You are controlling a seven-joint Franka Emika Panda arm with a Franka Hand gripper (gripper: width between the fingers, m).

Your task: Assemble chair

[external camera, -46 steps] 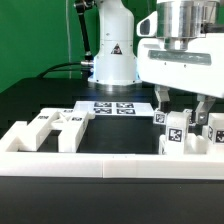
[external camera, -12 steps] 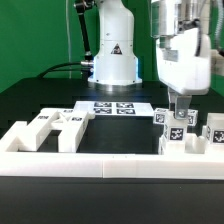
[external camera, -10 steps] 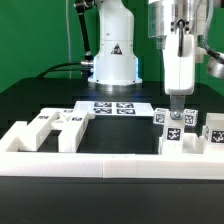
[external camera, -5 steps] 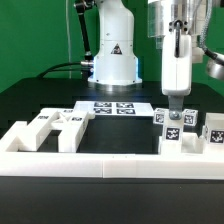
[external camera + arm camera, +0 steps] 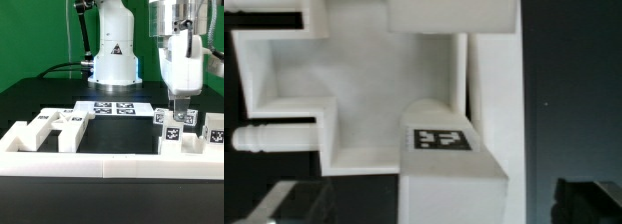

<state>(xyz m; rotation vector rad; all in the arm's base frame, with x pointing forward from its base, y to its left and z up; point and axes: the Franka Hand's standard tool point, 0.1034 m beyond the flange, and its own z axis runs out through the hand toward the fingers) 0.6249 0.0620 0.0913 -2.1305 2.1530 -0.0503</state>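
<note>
**Hand open over the right-hand chair parts; nothing grasped**

You have the hand (image 5: pixel 180 108) low over the right-hand chair parts (image 5: pixel 188 136), at the lower right of the exterior frame, just behind the border wall (image 5: pixel 110 162). In the wrist view a tagged part (image 5: pixel 441 165) fills the middle; the fingertips (image 5: pixel 292 205) appear spread wide and clear of it on both sides, so I read the hand as open and holding nothing. The left-hand chair parts (image 5: pixel 48 126) lie at the lower left, well apart; the marker board (image 5: pixel 113 108) lies on the worktop (image 5: pixel 40 95) between the two groups, further back. I judge the step to be screwing a leg into the seat, with the chair partly built. Next you need to turn the open hand back at this height and grip the leg again, fingers straddling one part only; its neighbours stand close, so clearance looks tight.
</note>
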